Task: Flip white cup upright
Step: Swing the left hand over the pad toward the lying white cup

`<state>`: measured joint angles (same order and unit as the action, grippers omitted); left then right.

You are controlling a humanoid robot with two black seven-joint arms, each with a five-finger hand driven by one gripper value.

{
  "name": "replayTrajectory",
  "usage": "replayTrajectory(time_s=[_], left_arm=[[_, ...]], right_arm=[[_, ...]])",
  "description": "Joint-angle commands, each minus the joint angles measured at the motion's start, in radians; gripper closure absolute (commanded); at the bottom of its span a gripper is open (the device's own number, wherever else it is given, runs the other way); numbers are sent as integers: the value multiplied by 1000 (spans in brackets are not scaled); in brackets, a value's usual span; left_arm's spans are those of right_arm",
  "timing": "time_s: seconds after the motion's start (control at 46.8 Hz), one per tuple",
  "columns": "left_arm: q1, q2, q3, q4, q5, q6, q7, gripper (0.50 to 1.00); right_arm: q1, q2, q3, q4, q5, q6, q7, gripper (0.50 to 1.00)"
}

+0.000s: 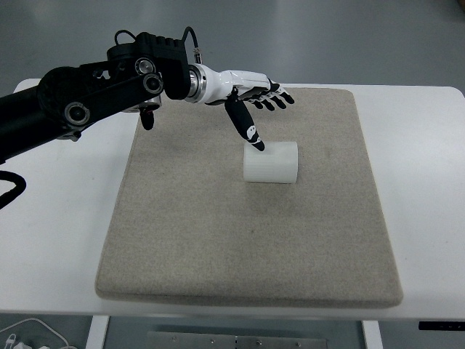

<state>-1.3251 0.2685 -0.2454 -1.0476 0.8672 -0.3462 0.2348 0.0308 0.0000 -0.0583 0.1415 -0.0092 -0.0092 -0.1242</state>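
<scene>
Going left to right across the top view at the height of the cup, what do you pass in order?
Bare white table → left edge of the beige mat → white cup lying on its side, with the left hand's thumb tip at its upper left → more mat → bare table on the right.

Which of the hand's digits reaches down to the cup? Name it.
The thumb of the left hand: it points down to the white cup, while the four fingers stretch level, away from it.

I see bare mat [218,240] around the white cup [271,161] from 3 through 9 o'clock; left hand [251,98] crowds 11 o'clock.
</scene>
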Motion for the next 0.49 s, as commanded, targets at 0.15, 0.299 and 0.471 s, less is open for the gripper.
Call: replayTrajectory(time_s=[0.15, 0.299, 0.471], left_arm=[[3, -18, 41, -2, 121, -4, 3, 510], [1, -21, 55, -2, 157, 3, 3, 510], [14, -55, 54, 3, 228, 36, 4, 508]], right_arm=[[0, 0, 0, 0, 0, 0, 0, 570], [0, 0, 0, 0, 0, 0, 0, 570], [-2, 0, 0, 0, 0, 0, 0, 570]])
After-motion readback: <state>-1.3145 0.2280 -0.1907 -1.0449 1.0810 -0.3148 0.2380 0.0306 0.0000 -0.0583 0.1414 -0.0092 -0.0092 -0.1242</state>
